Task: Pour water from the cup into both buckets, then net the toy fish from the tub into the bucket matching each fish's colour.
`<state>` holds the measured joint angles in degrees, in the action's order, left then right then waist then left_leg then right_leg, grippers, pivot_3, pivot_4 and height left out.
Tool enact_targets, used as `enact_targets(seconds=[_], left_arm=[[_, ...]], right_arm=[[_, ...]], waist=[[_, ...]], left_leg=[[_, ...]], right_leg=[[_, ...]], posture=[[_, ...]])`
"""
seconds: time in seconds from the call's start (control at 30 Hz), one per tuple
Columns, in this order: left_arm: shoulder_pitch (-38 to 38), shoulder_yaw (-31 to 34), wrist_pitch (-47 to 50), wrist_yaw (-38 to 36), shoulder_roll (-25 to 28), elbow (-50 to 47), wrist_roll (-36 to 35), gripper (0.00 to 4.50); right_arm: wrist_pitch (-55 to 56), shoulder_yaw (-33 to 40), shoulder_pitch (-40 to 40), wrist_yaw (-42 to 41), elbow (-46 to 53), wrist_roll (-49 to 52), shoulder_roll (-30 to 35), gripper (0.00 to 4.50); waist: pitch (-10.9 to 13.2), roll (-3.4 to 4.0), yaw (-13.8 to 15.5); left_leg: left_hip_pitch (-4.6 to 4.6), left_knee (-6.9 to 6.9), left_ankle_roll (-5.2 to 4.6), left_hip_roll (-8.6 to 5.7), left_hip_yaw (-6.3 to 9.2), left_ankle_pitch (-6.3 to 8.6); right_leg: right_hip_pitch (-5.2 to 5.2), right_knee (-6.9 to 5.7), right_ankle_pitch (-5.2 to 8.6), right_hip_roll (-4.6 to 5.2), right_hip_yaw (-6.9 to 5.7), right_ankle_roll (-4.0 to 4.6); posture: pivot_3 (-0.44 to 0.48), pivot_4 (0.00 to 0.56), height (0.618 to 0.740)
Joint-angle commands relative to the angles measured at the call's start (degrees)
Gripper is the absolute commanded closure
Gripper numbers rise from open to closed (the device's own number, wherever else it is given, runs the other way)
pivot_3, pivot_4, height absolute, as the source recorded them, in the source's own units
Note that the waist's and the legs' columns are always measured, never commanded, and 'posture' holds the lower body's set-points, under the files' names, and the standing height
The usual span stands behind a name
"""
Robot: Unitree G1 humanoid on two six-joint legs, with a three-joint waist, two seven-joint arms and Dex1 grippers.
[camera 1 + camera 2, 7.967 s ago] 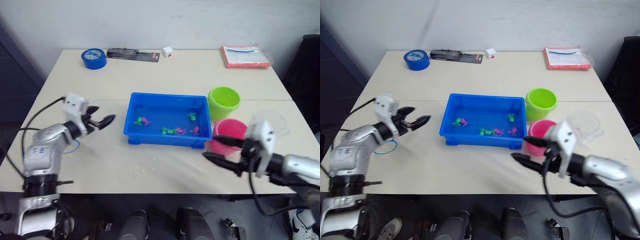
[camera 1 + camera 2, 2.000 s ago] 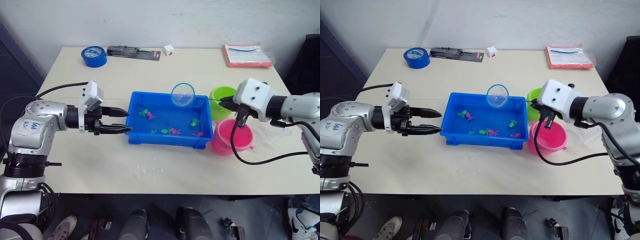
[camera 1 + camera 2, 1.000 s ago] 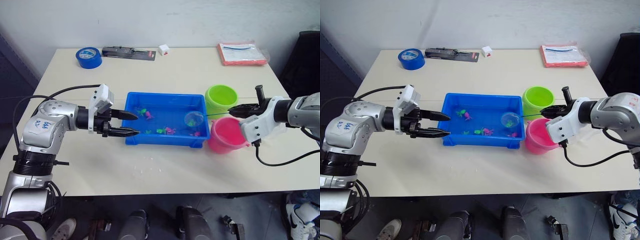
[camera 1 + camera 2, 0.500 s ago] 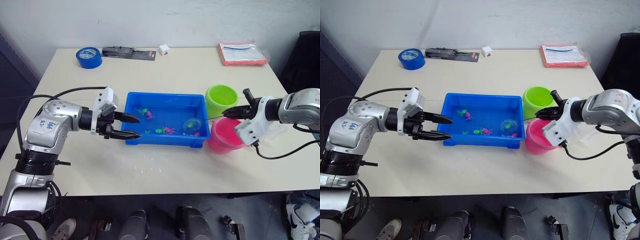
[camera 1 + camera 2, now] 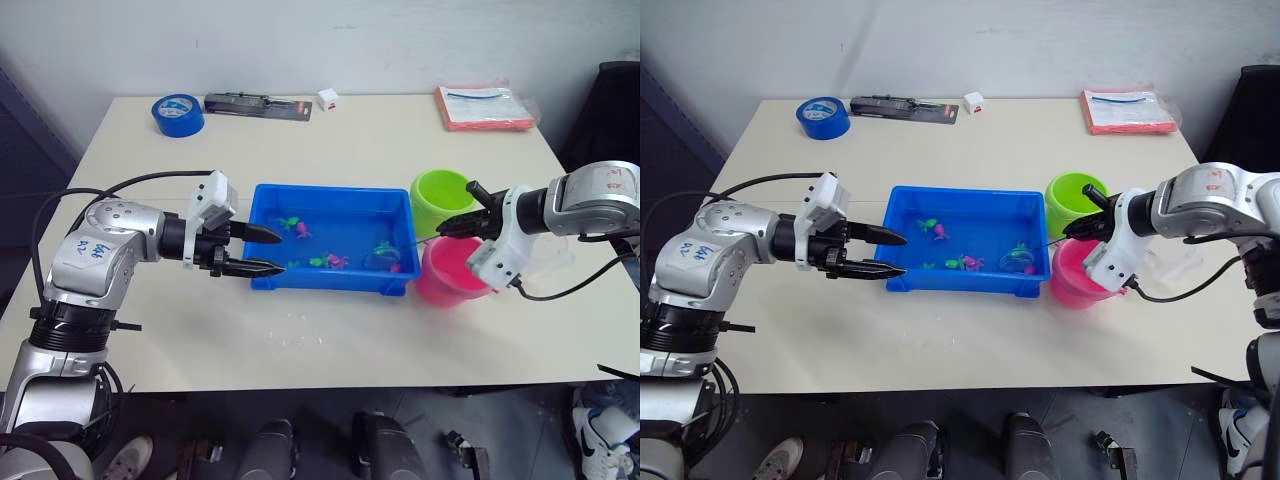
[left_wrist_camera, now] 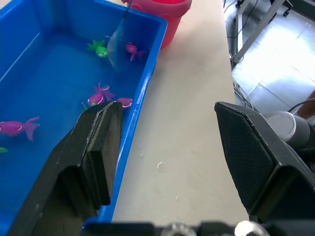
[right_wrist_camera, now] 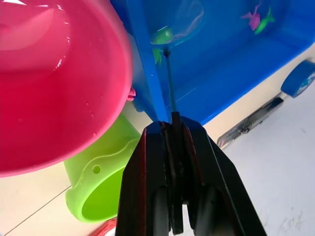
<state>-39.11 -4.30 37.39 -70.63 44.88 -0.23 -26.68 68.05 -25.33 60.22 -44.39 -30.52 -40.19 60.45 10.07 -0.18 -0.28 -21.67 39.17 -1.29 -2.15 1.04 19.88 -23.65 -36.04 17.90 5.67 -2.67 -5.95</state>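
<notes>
Tub [image 5: 268, 215] bright blue; fish inside green [image 7: 162, 35] and magenta [image 6: 15, 127]. 2 buckets: 1 lime green [image 5: 445, 198], 1 pink [image 5: 446, 275]. Tape roll [image 5: 177, 114] blue. Folder [image 5: 485, 108] orange-red. Tabletop [image 5: 380, 135] pale cream. Gripper fingers [image 6: 93, 152] black.

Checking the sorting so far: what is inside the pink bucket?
The pink bucket shows wet pink walls with droplets and no fish on the part in view. Its bottom lies outside the right wrist view, so a fish there cannot be excluded.

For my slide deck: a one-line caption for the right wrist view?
Right gripper holds the net over a green fish in the tub.
</notes>
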Motion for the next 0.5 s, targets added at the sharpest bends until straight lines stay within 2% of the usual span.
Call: enact_targets(seconds=[0.03, 0.23, 0.37, 0.5], left_arm=[[0.6, 2.3, 0.4, 0.9, -0.1, -2.8, -1.6, 1.24], [0.9, 2.6, 0.5, 1.5, -0.2, -3.1, -1.7, 1.24], [0.5, 2.5, 0.1, 1.6, -0.5, -2.5, -1.5, 1.24], [0.5, 2.6, 0.0, 1.9, -0.8, -2.5, -1.4, 1.24]], right_arm=[[1.0, -0.7, 0.6, -2.0, 0.0, 2.0, 0.9, 3.7], [-0.3, -2.7, 0.5, -10.0, 0.5, 10.1, 2.8, 3.7], [-4.6, -4.0, -1.1, -17.8, 3.7, 19.2, 4.3, 3.7], [-15.8, -3.5, -5.5, -26.8, 9.7, 29.1, 5.1, 3.7]], waist=[[0.0, 0.0, -0.1], [0.0, 0.0, 0.0], [0.0, 0.0, 0.1], [0.0, 0.0, 0.2]], left_leg=[[0.0, 0.0, 0.0, 0.0, 0.0, 0.0], [0.0, 0.01, 0.0, 0.0, 0.0, 0.0], [0.0, 0.02, 0.0, 0.0, 0.02, 0.0], [0.0, 0.06, 0.0, 0.0, 0.12, 0.0]], right_leg=[[0.0, 0.0, 0.0, 0.0, 0.0, 0.0], [0.01, 0.0, 0.0, 0.01, 0.0, 0.0], [0.02, 0.01, 0.0, 0.04, 0.0, 0.0], [0.11, 0.03, 0.0, 0.1, -0.01, 0.0]], posture=[[0.0, 0.15, 0.737], [0.0, 0.15, 0.737], [0.0, 0.15, 0.737], [0.0, 0.15, 0.737]])
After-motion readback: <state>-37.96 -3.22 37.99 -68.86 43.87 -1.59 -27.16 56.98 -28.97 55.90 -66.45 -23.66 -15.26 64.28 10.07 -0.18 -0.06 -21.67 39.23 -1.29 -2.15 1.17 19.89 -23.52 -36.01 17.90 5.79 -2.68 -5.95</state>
